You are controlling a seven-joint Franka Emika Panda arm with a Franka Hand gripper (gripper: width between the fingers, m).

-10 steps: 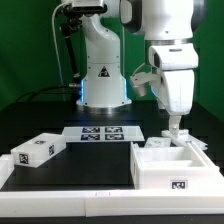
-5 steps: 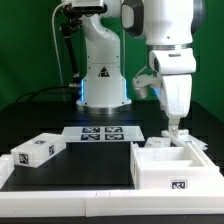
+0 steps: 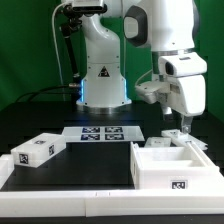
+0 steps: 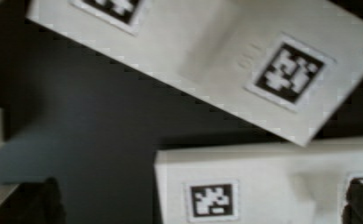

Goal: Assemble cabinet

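Cabinet (image 3: pixel 155 178): lower right of the exterior frame, on the black surface (image 3: pixel 90 160). Hand (image 3: pixel 183 134) hovers over its rear wall, fingers spread, holding nothing. Judged light, stiff, smooth plastic; pinch across a thin wall.

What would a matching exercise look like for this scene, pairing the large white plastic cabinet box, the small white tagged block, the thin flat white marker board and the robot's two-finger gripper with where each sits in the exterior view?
Things:
1. large white plastic cabinet box
2. small white tagged block
3. thin flat white marker board
4. two-finger gripper

Places:
A. far on the exterior view's left of the black table
B. mid-table, in front of the white robot base
C. above the box's far right part
D. the exterior view's lower right

Pairs: 1-D, 2-A, 3-B, 4-C.
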